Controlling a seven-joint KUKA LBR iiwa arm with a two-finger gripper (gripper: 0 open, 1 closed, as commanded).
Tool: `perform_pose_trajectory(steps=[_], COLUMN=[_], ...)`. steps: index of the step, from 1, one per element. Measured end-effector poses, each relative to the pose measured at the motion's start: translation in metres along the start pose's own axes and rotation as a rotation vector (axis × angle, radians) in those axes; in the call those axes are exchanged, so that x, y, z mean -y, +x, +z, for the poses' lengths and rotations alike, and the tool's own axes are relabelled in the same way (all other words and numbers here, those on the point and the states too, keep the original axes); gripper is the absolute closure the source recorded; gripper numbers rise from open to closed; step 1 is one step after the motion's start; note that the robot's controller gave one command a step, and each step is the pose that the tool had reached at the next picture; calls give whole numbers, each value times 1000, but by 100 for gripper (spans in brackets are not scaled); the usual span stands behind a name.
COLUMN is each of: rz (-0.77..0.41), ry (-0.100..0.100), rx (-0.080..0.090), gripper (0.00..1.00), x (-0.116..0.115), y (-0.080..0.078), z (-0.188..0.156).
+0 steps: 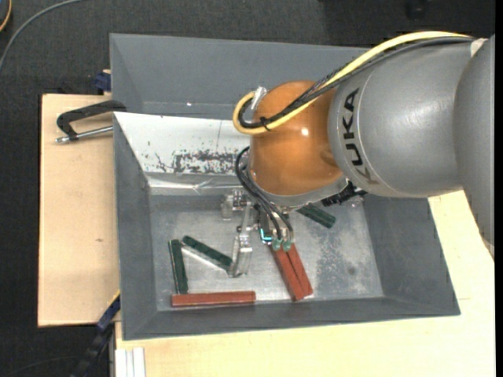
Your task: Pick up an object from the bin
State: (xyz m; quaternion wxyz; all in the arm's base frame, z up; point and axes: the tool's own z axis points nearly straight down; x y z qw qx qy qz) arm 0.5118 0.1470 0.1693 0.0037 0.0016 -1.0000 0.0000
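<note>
The gripper [241,256] hangs low at the middle of the bin [409,261], pointing straight down, probably so it can close across a bar's narrow width. Its tip is just beside the right end of the slanted green bar [206,251], with the tilted red bar [293,274] near on its right; the green one looks the likelier pick. Whether the gripper is clenched or released I cannot tell. The left green bar [178,267] and bottom red bar [213,298] lie flat at lower left, apart from it
</note>
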Motion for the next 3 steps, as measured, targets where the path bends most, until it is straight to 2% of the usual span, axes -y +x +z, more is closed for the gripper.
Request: perform_pose_trajectory(steps=[1,2,3], rz=[164,165,251], ry=[0,-2,-6], rx=[1,7,19], gripper=[0,100,100], x=[-2,-2,6], y=[-6,-7,-9], z=[102,99,-69])
